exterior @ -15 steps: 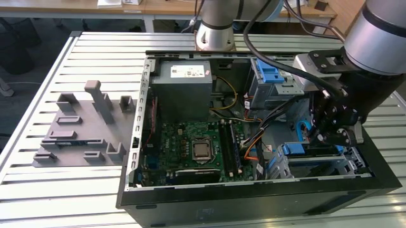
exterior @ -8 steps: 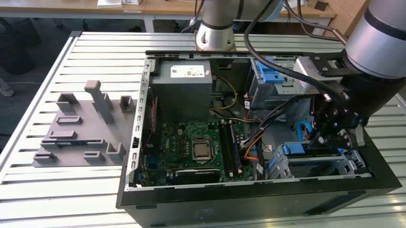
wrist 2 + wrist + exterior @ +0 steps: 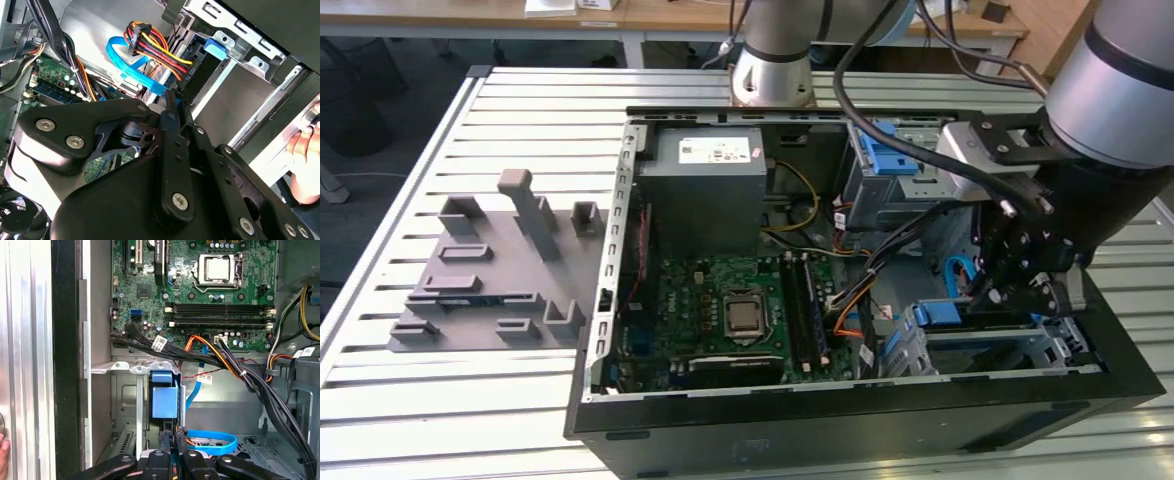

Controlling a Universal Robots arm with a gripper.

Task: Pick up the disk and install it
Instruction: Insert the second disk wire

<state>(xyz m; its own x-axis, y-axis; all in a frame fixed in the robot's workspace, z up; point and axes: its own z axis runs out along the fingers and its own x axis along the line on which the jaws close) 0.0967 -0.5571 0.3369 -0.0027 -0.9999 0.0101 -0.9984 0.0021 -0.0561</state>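
Note:
The disk stands on edge in a slot of the silver drive cage, its blue rail facing the first wrist view. In the exterior view its blue end shows in the case's near corner at that view's right. My gripper reaches down into that corner. Its two fingertips are close together, right at the near end of the blue rail. The second wrist view has the gripper side-on, with the tip by a blue edge. Whether the tips pinch the rail is hidden.
The open computer case lies on a slatted table. Inside are the motherboard, a grey power-supply box, cable bundles and a loose blue cable. A grey fixture stands at the exterior view's left. A person's hand is over the table beside the case.

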